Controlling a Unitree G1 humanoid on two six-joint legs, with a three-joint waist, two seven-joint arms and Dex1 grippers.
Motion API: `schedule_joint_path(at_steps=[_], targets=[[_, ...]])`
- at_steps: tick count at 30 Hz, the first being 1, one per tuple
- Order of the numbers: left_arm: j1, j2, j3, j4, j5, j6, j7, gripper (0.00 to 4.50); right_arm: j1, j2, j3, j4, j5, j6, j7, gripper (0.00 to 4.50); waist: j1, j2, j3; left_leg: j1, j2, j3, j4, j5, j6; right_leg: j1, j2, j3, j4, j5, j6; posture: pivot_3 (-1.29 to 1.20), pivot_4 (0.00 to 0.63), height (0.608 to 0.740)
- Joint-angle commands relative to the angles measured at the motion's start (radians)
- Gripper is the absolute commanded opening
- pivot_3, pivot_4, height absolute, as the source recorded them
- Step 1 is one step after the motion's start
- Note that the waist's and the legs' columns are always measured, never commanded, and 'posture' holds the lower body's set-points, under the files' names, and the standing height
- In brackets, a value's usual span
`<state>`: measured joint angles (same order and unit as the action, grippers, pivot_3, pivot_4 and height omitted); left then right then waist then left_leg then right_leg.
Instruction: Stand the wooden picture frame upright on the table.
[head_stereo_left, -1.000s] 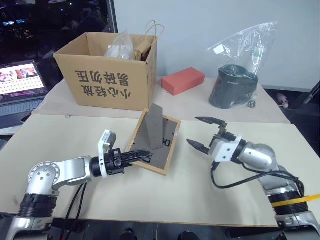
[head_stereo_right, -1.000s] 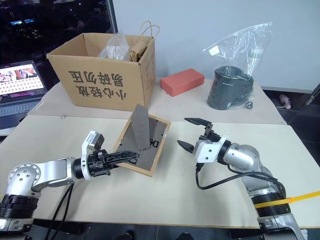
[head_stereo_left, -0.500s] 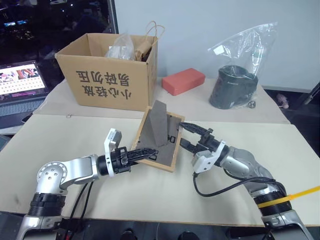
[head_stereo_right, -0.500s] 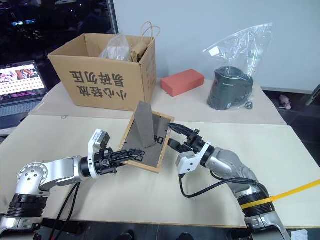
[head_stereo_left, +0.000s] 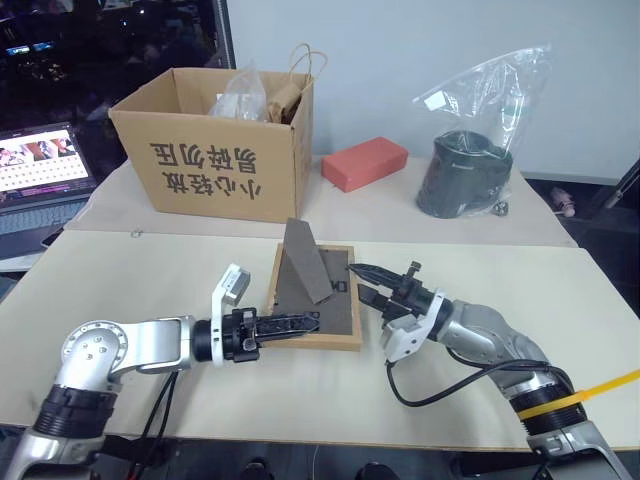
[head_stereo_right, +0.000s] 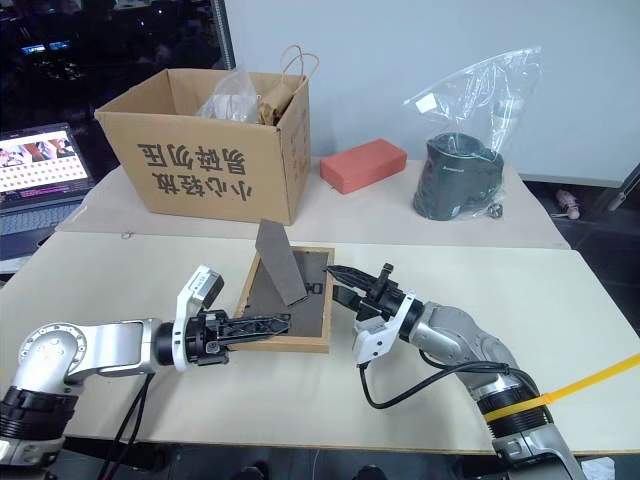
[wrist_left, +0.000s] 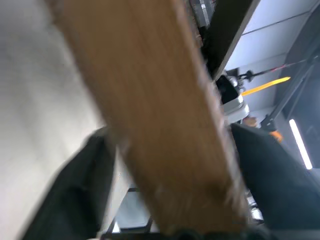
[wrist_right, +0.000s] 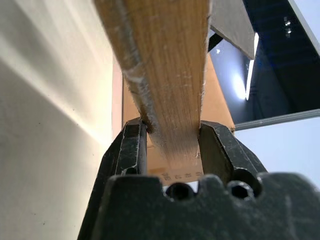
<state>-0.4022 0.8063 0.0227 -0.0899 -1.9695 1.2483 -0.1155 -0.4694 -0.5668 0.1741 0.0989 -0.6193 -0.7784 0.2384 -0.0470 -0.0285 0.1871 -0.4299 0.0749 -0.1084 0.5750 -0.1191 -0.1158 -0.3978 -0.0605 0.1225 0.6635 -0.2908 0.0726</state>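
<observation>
Light wood edges the wooden picture frame (head_stereo_left: 315, 298), which is held back-up above the middle of the table (head_stereo_left: 120, 280), its dark grey-brown back panel showing and its prop leg (head_stereo_left: 303, 262) sticking up from it like a wedge. Its picture side faces the tabletop and cannot be seen.

On the left, the left gripper (head_stereo_left: 290, 323) reaches in from the frame's near-left corner with its fingers spread apart; in the left wrist view the wood rail (wrist_left: 150, 115) runs between the two fingers (wrist_left: 75, 195) with a gap on each side, though that view is blurred and contact is hard to judge. On the right, the right gripper (head_stereo_left: 365, 283) has its jaws clamped on the frame's right rail, the wood pinched between both fingers (wrist_right: 127, 150) in the right wrist view.

Beyond the frame stand a cardboard box (head_stereo_left: 215, 145), a red block (head_stereo_left: 365, 163) and a dark pot (head_stereo_left: 465, 178) in a clear bag, all well apart from it. A laptop (head_stereo_left: 40, 165) is cut off at the left edge. Bare tabletop lies to either side of the frame and in front of it
</observation>
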Motion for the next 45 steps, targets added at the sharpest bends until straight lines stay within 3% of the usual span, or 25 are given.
schedule_joint_path(at_steps=[1,11,16,20,25,31,37,45], targets=[[-0.007,0.056,0.024,0.03,-0.003,0.018,-0.04,4.5,-0.016,-0.009,-0.064,-0.034,0.043,0.0,-0.066,1.25,0.001,0.0,0.0,0.0,0.0,0.0,0.0,0.0,0.0,0.001,0.0,0.0,0.0,0.0,0.0,0.0,0.15,0.74],[0.032,0.232,0.191,0.054,0.103,0.044,-0.244,4.5,-0.04,-0.035,-0.098,0.045,0.12,0.031,-0.07,1.2,0.0,0.0,0.0,0.001,0.0,0.0,0.0,0.0,0.0,0.001,0.0,0.0,0.0,0.0,0.0,0.0,0.15,0.74],[0.063,0.265,0.269,0.039,0.174,0.046,-0.339,4.5,-0.085,-0.011,-0.126,0.097,0.317,0.154,0.023,1.18,-0.001,0.0,0.0,0.001,0.0,0.0,0.0,0.0,0.0,0.001,0.0,0.0,0.0,0.0,0.0,0.0,0.15,0.74],[0.074,0.26,0.281,0.031,0.233,0.037,-0.365,4.5,-0.14,0.033,-0.148,0.092,0.626,0.423,0.23,1.18,-0.003,0.0,0.0,0.001,0.0,0.0,0.0,0.0,0.0,0.001,0.0,0.0,0.0,0.0,0.0,0.0,0.15,0.74],[0.089,0.235,0.28,0.016,0.24,0.04,-0.367,4.5,-0.266,0.066,-0.265,0.072,0.994,1.038,0.347,1.17,-0.005,0.001,0.001,0.001,0.0,0.0,0.0,0.0,0.0,0.001,0.0,-0.001,0.001,0.0,0.0,0.0,0.15,0.74],[0.111,0.215,0.283,-0.018,0.241,0.035,-0.364,4.5,-0.325,0.046,-0.337,0.1,1.163,1.462,0.353,1.15,-0.002,0.001,0.001,0.0,0.001,0.0,-0.002,0.0,0.001,-0.001,0.0,0.0,0.0,0.0,-0.001,0.0,0.15,0.74],[0.131,0.183,0.279,-0.05,0.255,0.014,-0.347,4.5,-0.329,0.078,-0.395,0.179,1.243,1.653,0.343,1.15,-0.002,0.001,0.001,-0.005,0.0,0.0,-0.002,0.0,0.001,-0.006,0.0,0.0,0.001,0.0,-0.001,0.0,0.15,0.74],[0.103,0.086,0.29,-0.134,0.297,-0.085,-0.303,4.5,-0.278,0.135,-0.451,0.261,1.3,1.761,0.346,1.15,-0.001,0.001,0.001,-0.005,0.0,0.0,-0.001,0.0,0.001,-0.006,0.0,-0.001,0.001,0.0,-0.001,0.0,0.15,0.74]])
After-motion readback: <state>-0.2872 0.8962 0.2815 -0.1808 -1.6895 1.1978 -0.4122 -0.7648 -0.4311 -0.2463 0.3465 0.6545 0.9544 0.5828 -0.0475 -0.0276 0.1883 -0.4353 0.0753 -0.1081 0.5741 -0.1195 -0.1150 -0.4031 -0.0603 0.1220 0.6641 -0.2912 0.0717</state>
